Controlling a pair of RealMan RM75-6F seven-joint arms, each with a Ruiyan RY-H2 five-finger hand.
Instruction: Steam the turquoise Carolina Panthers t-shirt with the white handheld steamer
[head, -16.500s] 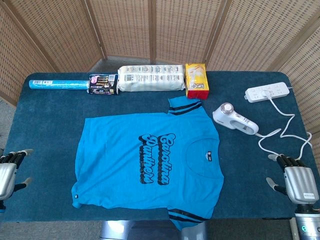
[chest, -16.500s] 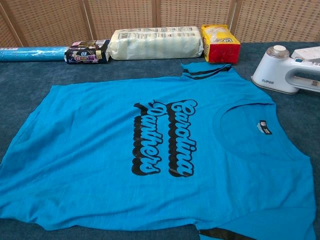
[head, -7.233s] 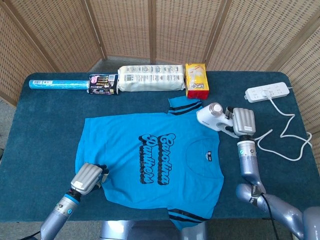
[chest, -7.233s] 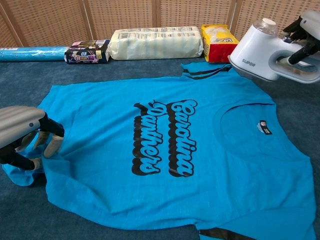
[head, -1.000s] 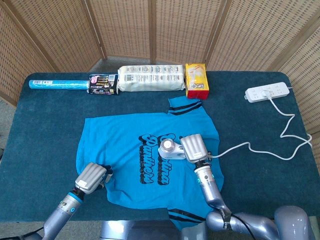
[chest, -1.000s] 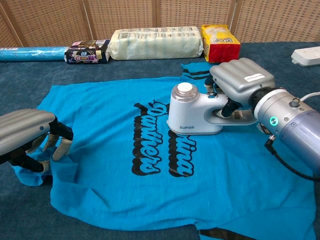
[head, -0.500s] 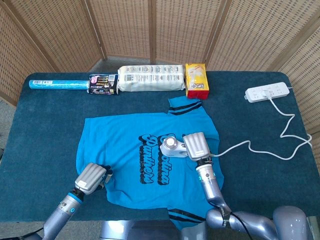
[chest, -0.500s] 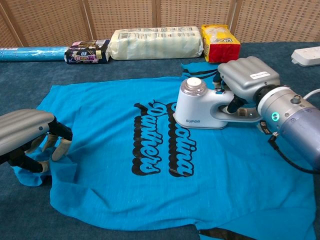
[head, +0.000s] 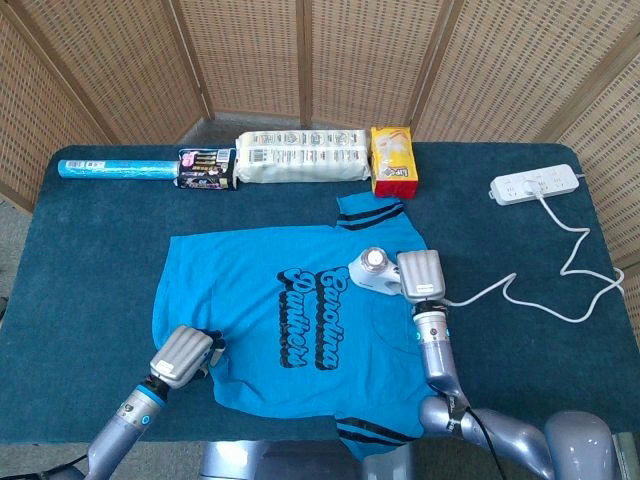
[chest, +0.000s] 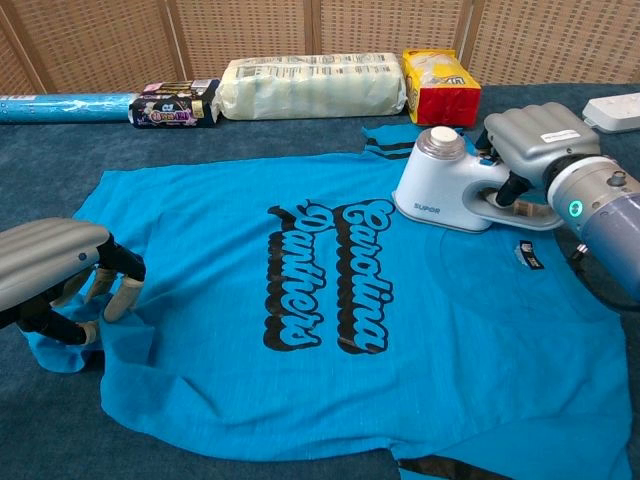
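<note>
The turquoise t-shirt (head: 280, 310) (chest: 300, 330) lies flat on the table, its black "Carolina Panthers" print facing up. My right hand (head: 421, 274) (chest: 530, 135) grips the handle of the white handheld steamer (head: 375, 268) (chest: 440, 190), which rests on the shirt's upper chest beside the collar. My left hand (head: 183, 354) (chest: 55, 270) holds the shirt's hem at the left edge, where the fabric is bunched under the fingers. The steamer's cord (head: 520, 290) trails right across the table.
Along the far edge sit a blue roll (head: 115, 169), a dark packet (head: 207, 168), a long white pack (head: 300, 156) and a yellow-red box (head: 394, 160). A white power strip (head: 535, 184) lies at the back right. The blue table (head: 80, 260) is ringed by wicker screens.
My right hand has slid the steamer across the shirt from over the print toward the collar side, uncovering the lettering. The left hand has stayed on the hem.
</note>
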